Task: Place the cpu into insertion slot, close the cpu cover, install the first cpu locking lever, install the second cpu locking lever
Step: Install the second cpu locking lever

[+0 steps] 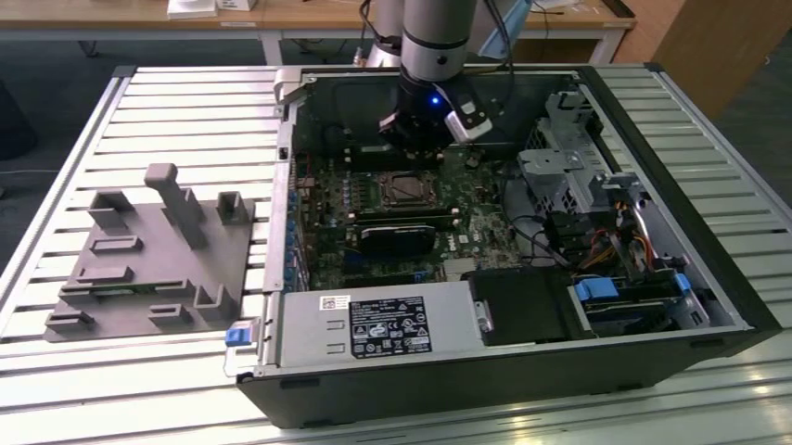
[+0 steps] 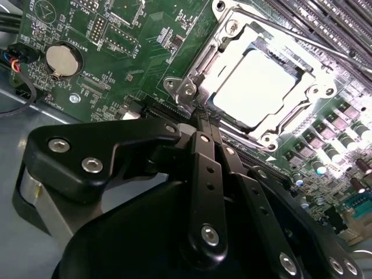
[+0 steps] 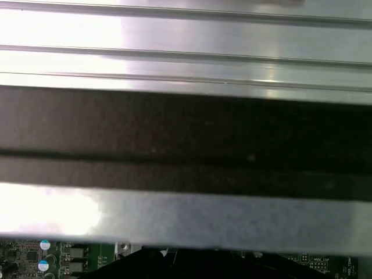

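Gripper (image 2: 204,116) sits low over the motherboard (image 2: 116,64), fingertips pressed together with nothing between them, tips right at the near edge of the insertion slot (image 2: 258,84). In the exterior view the gripper (image 1: 415,148) hangs just beyond the slot (image 1: 405,189), inside the open computer case (image 1: 644,306).

Progress, judged from the second wrist view: the cpu (image 2: 258,87) already lies flat in the slot, pale face up. The cpu cover (image 2: 229,55) looks down over it, its silvery frame ringing the chip with the window showing the chip's face. One thin locking lever (image 2: 302,38) runs along the far side of the slot; whether it is latched or loose I cannot tell. The second lever by the gripper tips is hidden behind the fingers, so its state is unclear too. So placing looks done, cover looks closed, levers likely what remains.

Containers: the case holds the motherboard, a silvery power supply (image 1: 371,326) on the side of the slot away from the gripper, and a drive cage (image 1: 563,171) toward the exterior view's right of the slot. A grey fixture tray (image 1: 155,260) lies outside the case, well apart from the slot, on the slatted table (image 1: 74,389); a thin green memory stick sits in its front pockets.
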Controlling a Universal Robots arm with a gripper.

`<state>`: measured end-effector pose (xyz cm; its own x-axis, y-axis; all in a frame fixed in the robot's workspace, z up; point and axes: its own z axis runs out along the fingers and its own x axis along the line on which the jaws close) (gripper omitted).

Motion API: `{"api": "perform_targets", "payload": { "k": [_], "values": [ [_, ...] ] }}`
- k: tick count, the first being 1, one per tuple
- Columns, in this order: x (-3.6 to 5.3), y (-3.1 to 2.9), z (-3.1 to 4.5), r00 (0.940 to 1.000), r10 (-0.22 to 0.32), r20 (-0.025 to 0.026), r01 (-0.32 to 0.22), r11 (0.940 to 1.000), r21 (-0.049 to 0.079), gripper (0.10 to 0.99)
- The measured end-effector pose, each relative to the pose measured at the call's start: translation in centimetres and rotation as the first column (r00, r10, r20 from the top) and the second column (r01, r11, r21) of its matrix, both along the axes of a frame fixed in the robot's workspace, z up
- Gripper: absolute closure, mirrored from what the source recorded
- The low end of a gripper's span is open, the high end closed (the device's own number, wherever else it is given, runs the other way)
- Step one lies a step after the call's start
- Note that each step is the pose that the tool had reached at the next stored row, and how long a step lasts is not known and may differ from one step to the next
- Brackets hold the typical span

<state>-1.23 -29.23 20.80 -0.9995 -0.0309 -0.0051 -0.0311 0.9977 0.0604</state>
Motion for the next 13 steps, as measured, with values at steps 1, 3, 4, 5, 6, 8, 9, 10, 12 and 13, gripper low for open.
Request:
{"api": "perform_targets", "payload": {
  "k": [1, 3, 4, 5, 6, 8, 9, 10, 12, 13],
  "values": [
    [0.00, -0.04, 0.00, 1.0000, 0.000, 0.0000, 0.000, 1.0000, 0.000, 0.973],
    [0.00, -0.17, 0.00, 1.0000, 0.000, 0.0000, 0.000, 1.0000, 0.000, 0.973],
    [0.00, -0.23, 0.00, 1.0000, 0.000, 0.0000, 0.000, 1.0000, 0.000, 0.973],
    [0.00, -0.28, 0.00, 1.0000, 0.000, 0.0000, 0.000, 1.0000, 0.000, 0.973],
    [0.00, -0.35, 0.00, 1.0000, 0.000, 0.0000, 0.000, 1.0000, 0.000, 0.973],
    [0.00, -0.50, 0.00, 1.0000, 0.000, 0.0000, 0.000, 1.0000, 0.000, 0.973],
    [0.00, -0.57, 0.00, 1.0000, 0.000, 0.0000, 0.000, 1.0000, 0.000, 0.973],
    [0.00, -0.65, 0.00, 1.0000, 0.000, 0.0000, 0.000, 1.0000, 0.000, 0.973],
    [0.00, -0.81, 0.00, 1.0000, 0.000, 0.0000, 0.000, 1.0000, 0.000, 0.973],
    [0.00, -0.89, 0.00, 1.0000, 0.000, 0.0000, 0.000, 1.0000, 0.000, 0.973]
  ]
}}
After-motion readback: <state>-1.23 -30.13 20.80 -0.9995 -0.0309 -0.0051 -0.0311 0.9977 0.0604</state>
